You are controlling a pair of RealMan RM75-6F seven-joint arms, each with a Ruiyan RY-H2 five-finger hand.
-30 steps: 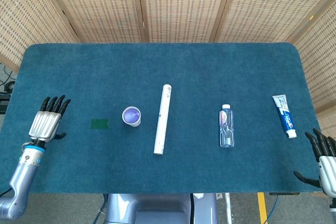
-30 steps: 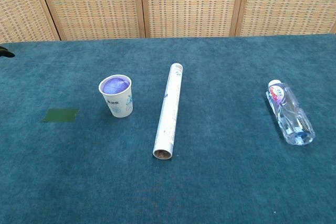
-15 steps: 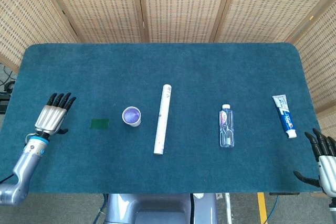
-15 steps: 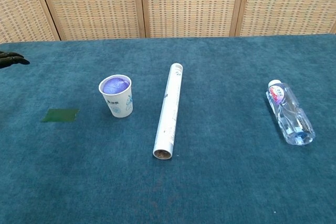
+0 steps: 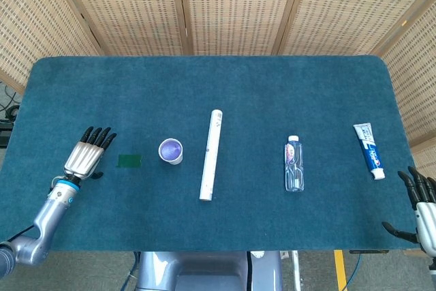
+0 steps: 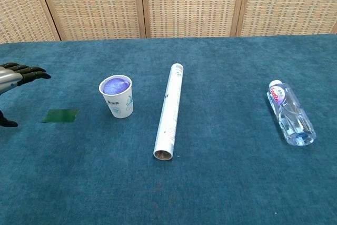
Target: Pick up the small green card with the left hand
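The small green card (image 5: 129, 161) (image 6: 60, 116) lies flat on the blue table cloth, left of a paper cup. My left hand (image 5: 88, 155) (image 6: 16, 77) is down at the table just left of the card, fingers stretched out and apart, holding nothing. It does not touch the card. My right hand (image 5: 424, 206) sits at the table's front right corner, fingers spread, empty; the chest view does not show it.
A paper cup (image 5: 170, 150) (image 6: 117, 96) with purple contents stands right of the card. Further right lie a white tube (image 5: 211, 163) (image 6: 169, 110), a clear water bottle (image 5: 293, 163) (image 6: 291, 113) and a toothpaste tube (image 5: 368, 150). Woven screens (image 5: 225, 5) stand behind the table.
My left hand has moved right and down, closing most of the gap to the green card. The right hand and all objects stayed put.
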